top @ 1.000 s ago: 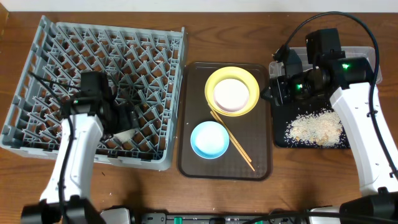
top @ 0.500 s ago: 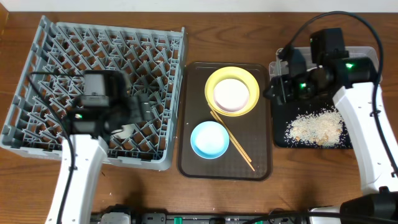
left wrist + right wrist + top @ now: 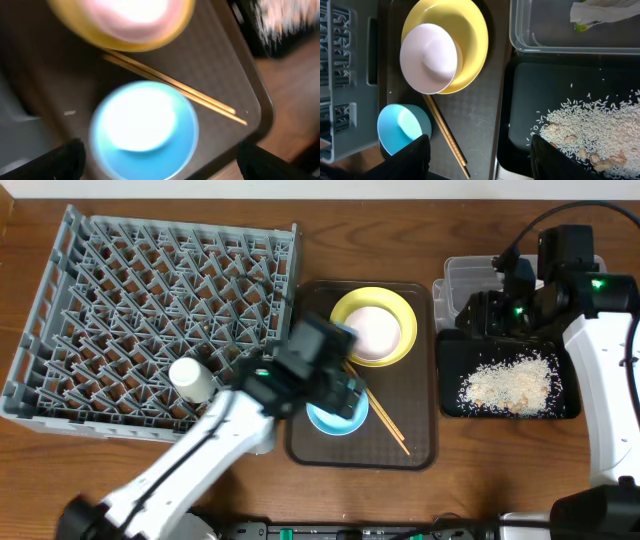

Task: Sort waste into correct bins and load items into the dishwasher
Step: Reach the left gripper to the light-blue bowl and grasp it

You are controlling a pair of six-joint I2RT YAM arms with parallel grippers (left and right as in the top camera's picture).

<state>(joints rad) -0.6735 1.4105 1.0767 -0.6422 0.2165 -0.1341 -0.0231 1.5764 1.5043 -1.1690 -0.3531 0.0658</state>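
A wooden worktop [image 3: 480,480] carries everything. At 9 o'clock, the grey dish rack [image 3: 120,300] holds the small white cup [image 3: 190,378] near its 5 o'clock corner. The left gripper [image 3: 161,162] hovers over the brown tray [image 3: 415,450] at centre, its fingers [image 3: 65,160] spread wide with the light blue bowl [image 3: 332,423] between them, at the tray's 7 o'clock. The yellow plate [image 3: 345,308], with the white bowl [image 3: 372,332] on it, sits at the tray's 12 o'clock. The chopsticks [image 3: 388,425] run toward 5 o'clock. At 3 o'clock, the black tray [image 3: 450,402] holds rice scraps [image 3: 505,383]. The clear tub [image 3: 540,30], at the black tray's 12 o'clock, holds the napkin [image 3: 600,11] and a green sliver of snack wrapper [image 3: 579,27]. The right gripper [image 3: 480,162] hangs there, fingers apart, holding nothing.
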